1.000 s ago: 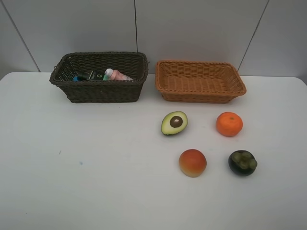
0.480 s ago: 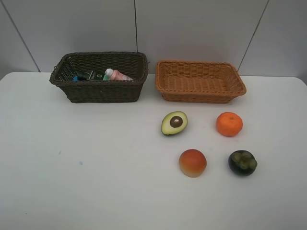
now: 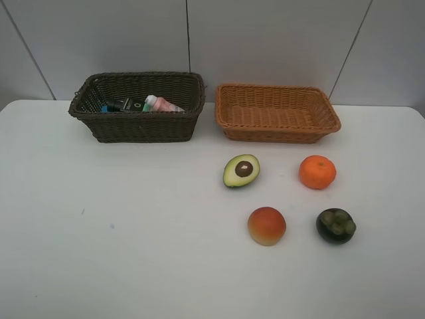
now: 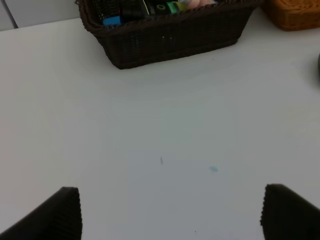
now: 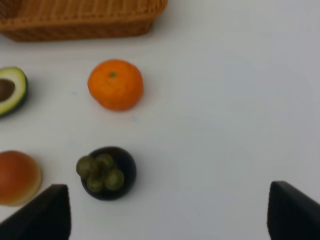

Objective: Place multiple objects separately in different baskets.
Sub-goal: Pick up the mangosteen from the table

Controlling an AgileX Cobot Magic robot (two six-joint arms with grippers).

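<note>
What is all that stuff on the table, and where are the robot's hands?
table: one, white, under everything
dark basket: one, dark brown, back left
green bottle: one, dark green, in the dark basket
pink bottle: one, pink, beside the green bottle
eraser: one, blue, same basket, left end
light basket: one, orange-tan, right of the dark basket
avocado half: one, green, before the light basket
orange: one, orange, right of the avocado half
peach: one, red-yellow, front
mangosteen: one, dark, right of the peach
left gripper: one, black, open, over bare table
right gripper: one, black, open, near the mangosteen
</note>
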